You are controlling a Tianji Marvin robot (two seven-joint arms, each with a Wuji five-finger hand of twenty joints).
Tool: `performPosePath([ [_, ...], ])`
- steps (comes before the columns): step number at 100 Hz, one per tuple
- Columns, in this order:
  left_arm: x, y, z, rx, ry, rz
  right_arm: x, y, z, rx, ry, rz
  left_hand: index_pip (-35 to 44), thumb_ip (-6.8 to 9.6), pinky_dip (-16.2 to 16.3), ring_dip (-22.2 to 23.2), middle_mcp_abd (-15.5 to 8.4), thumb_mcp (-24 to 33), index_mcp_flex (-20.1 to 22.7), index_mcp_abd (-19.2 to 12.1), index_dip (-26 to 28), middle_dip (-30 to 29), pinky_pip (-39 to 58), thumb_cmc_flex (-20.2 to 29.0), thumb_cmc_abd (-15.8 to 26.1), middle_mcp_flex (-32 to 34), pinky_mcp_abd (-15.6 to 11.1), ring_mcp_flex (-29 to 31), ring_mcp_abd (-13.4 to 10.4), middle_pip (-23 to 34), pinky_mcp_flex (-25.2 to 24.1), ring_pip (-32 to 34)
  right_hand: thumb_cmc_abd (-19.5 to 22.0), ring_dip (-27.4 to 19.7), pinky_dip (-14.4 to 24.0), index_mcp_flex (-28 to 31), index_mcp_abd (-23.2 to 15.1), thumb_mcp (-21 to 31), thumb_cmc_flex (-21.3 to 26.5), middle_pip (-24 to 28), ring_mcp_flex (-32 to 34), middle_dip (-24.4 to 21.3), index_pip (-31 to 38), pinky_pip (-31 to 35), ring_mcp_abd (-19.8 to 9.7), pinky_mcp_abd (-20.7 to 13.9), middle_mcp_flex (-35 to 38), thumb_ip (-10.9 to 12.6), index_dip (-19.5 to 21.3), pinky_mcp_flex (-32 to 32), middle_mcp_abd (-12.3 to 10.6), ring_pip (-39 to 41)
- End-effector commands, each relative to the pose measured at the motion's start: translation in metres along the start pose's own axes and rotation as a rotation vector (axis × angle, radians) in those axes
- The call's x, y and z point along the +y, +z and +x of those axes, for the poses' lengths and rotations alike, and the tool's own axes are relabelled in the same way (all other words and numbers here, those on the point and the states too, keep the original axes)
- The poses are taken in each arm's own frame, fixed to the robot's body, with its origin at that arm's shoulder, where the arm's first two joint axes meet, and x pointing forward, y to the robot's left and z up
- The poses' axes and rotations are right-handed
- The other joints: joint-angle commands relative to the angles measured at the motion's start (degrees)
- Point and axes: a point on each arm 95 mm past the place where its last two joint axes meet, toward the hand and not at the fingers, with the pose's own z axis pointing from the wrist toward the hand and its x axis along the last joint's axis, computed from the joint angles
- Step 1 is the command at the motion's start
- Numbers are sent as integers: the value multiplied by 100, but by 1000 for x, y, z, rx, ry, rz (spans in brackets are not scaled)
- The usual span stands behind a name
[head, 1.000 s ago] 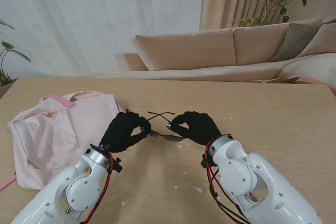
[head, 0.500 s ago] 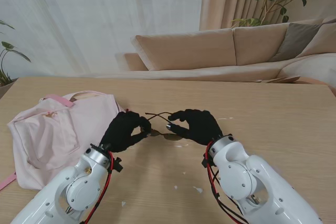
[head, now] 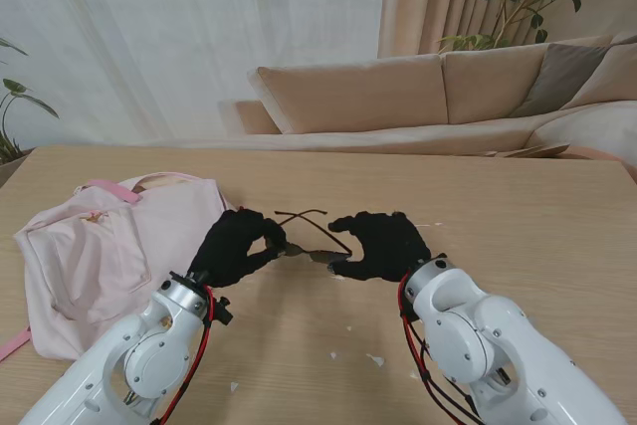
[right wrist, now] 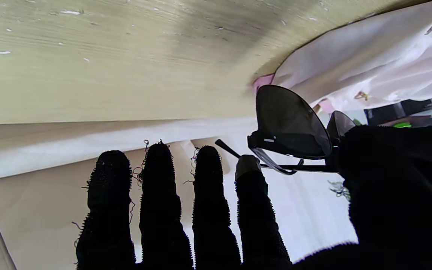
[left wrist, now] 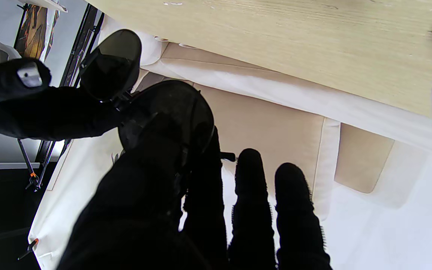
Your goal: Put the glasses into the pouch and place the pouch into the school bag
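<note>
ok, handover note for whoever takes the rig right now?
Left robot hand: partly closed on the sunglasses, pinching one end of the frame.
Right robot hand: at the other end; thumb touches the frame, four fingers extended, not gripping.
Sunglasses are held above the table, temples partly folded.
Pink school bag lies flat on my left.
No pouch in view.
Done: nothing stowed. Left: glasses into pouch, pouch into bag.

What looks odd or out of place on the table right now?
No pouch is in view, though the glasses, held by the left hand above the table, must go into one. Small white flecks litter the wood nearer to me. The pink bag lies flat at the left.
</note>
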Motion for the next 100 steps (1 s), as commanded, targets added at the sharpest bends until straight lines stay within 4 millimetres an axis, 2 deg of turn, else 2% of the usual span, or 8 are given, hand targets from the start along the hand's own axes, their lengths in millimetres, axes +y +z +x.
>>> performPosePath([
  [1,0,0,6,9,-18,-1,-3,1,4,17,32,12,254,123,-28,161,36,332,394,-85,243,89,141,405,89,109,64,65,-18,-9,-9,120,-189,142,101,-88,167,61,239,88,-4,51,-62,98,-103,-101,-95,-70,-45,12,-69,-30],
  [9,0,0,6,11,-16,0,-5,4,5,24,27,13,245,119,-28,162,23,333,390,-88,247,86,146,393,98,109,64,69,-25,-10,-6,121,-334,175,143,212,71,142,347,148,144,67,64,127,-95,-88,103,-77,-6,102,-81,12],
  [28,0,1,7,8,-32,0,-8,9,9,50,25,-11,238,119,-28,164,34,342,395,-78,255,86,151,396,92,108,67,63,-15,-10,-12,120,-704,305,281,1073,-539,1395,158,170,653,84,600,222,-123,-50,789,-257,96,394,-181,208],
  [47,1,2,8,4,-48,3,-11,11,12,62,34,-41,232,120,-25,168,36,351,398,-90,265,86,161,401,84,111,68,64,-13,-8,-10,124,-868,339,272,1648,-884,1840,253,176,966,85,937,349,-138,-24,1204,-327,162,575,-220,335],
  [75,0,3,10,4,-67,10,-13,11,13,62,69,-64,222,117,-20,171,50,368,407,-60,277,81,178,398,80,119,69,72,-4,-7,-5,128,-1350,379,280,1377,-407,2200,198,288,940,147,1042,459,-168,-57,1085,-398,245,584,-251,422],
  [90,0,4,12,2,-84,4,-14,12,15,67,56,-86,207,116,-16,173,62,379,417,-33,267,77,188,399,75,128,83,64,16,-6,-10,129,-1384,406,300,1725,-587,2389,432,292,1173,113,1188,534,-163,-16,1404,-413,303,714,-280,519],
  [95,-1,4,13,1,-84,0,-15,12,15,66,56,-95,204,113,-16,172,63,376,411,-40,268,77,187,391,82,117,78,58,4,-10,-13,126,-1444,400,280,1872,-818,2345,815,218,1302,50,1668,562,-154,3,1609,-811,-360,761,-282,538],
  [100,-1,5,13,1,-85,-2,-15,13,16,64,64,-101,195,114,-18,171,66,379,401,-38,262,76,182,397,83,106,76,51,12,-15,-26,123,-1400,399,255,1898,-1091,2212,1198,152,1420,-5,2559,588,-150,15,1794,-930,-1126,807,-275,566],
])
